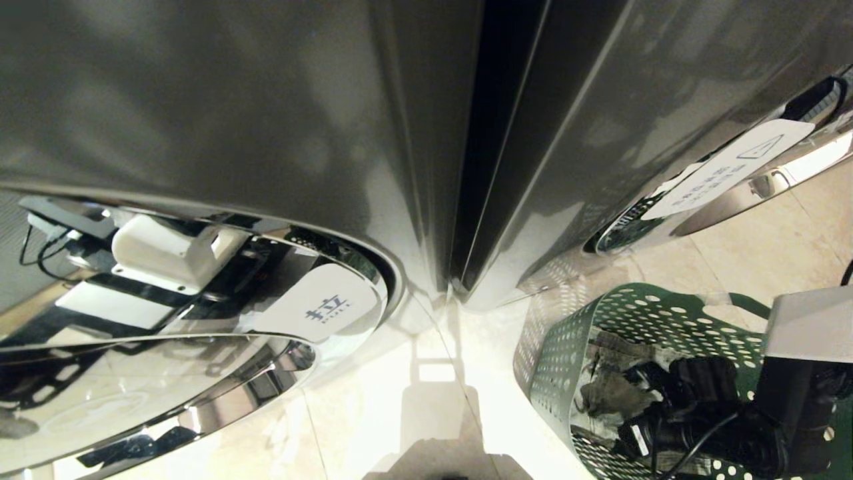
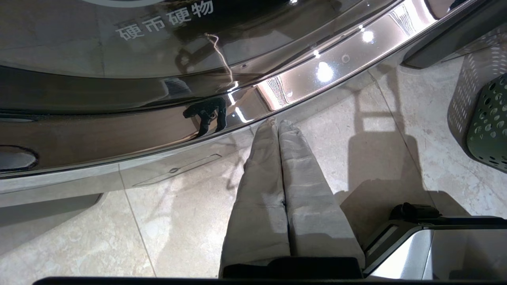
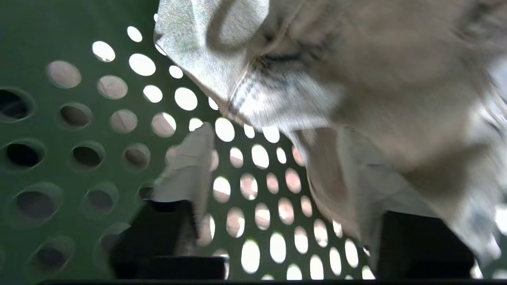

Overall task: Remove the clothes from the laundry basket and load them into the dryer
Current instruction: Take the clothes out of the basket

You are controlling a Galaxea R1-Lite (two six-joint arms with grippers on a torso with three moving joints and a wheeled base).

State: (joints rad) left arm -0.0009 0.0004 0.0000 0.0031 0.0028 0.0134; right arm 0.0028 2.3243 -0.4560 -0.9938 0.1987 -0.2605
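The green perforated laundry basket [image 1: 586, 320] stands on the floor at the lower right, with crumpled grey-beige clothes [image 1: 610, 390] inside. My right arm [image 1: 706, 400] reaches down into it. In the right wrist view my right gripper [image 3: 257, 158] is open inside the basket, facing its holed wall [image 3: 79, 118]. Pale cloth [image 3: 356, 79] hangs over one finger, with nothing pinched between the two. Two grey front-loading machines [image 1: 233, 133] [image 1: 633, 120] stand side by side; which one is the dryer I cannot tell. My left gripper [image 2: 278, 122] is shut, low above the floor beside the left machine's chrome door.
The left machine's chrome door ring [image 1: 200, 313] bulges toward me at the lower left. A dark gap [image 1: 486, 133] separates the two machines. Beige floor tiles [image 1: 426, 400] lie between the door and the basket [image 2: 489, 122].
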